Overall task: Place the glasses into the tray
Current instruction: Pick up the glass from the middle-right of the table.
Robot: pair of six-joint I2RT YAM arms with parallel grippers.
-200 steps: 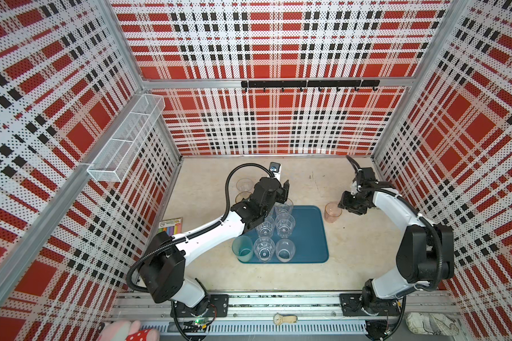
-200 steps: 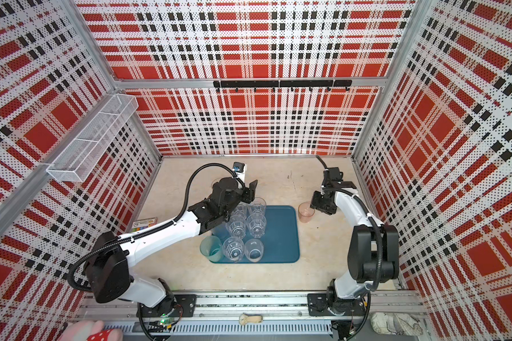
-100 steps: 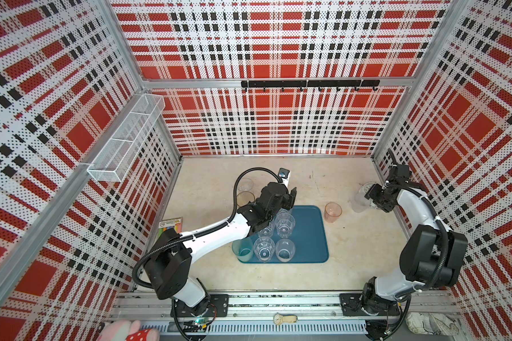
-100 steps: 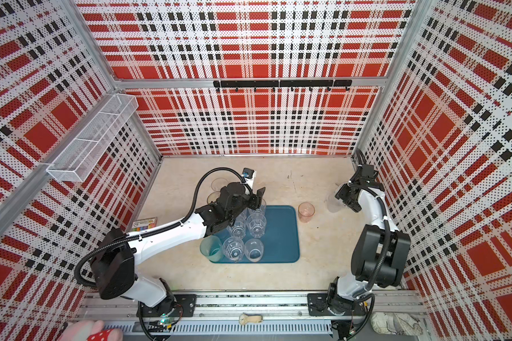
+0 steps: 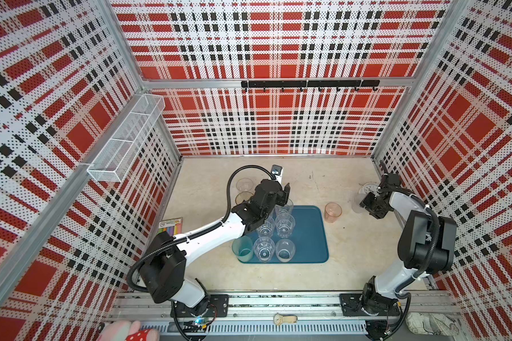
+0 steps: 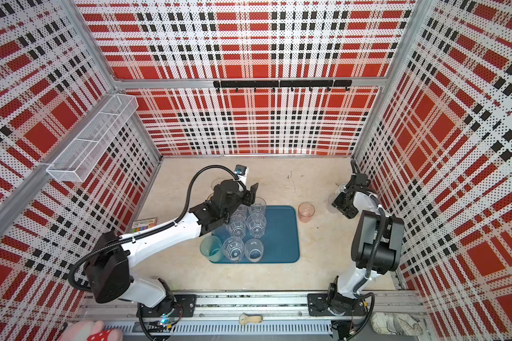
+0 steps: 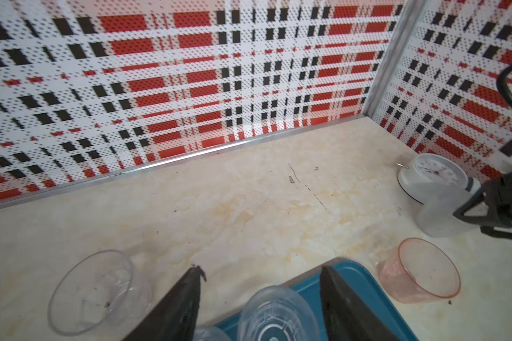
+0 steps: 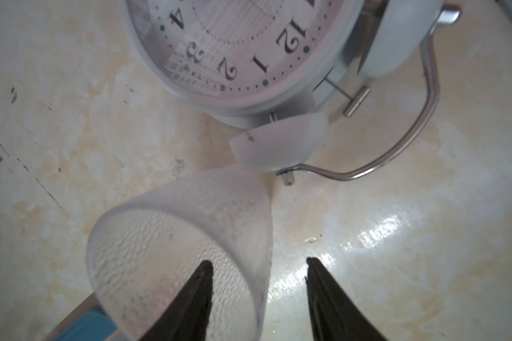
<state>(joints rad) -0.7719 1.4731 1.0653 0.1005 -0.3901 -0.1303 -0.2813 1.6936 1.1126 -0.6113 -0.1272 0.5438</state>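
The teal-blue tray (image 5: pixel 311 230) (image 6: pixel 281 233) holds several clear glasses (image 5: pixel 284 225) and a teal one (image 5: pixel 242 249) at its near-left corner. My left gripper (image 5: pixel 284 195) (image 7: pixel 260 271) hangs open over the tray's far-left corner, its fingers well above the glasses. A pink glass (image 5: pixel 332 212) (image 7: pixel 420 271) stands just right of the tray. At the right wall my right gripper (image 5: pixel 367 203) (image 8: pixel 257 262) is open, one finger inside a frosted glass (image 8: pixel 178 236) (image 5: pixel 356 203) and one outside it. A clear glass (image 5: pixel 244 185) (image 7: pixel 98 292) and an amber glass (image 5: pixel 243 197) stand behind the tray's left side.
A white alarm clock (image 5: pixel 368 187) (image 8: pixel 234 44) lies right behind the frosted glass. A colourful pack (image 5: pixel 172 226) lies by the left wall. A wire mesh basket (image 5: pixel 124 141) hangs on the left wall and a hook rail (image 5: pixel 308 84) on the back wall.
My right arm swung away from the pink glass to the right wall, and its fingers now straddle the frosted glass's wall. My left gripper is about where it was, over the tray corner.
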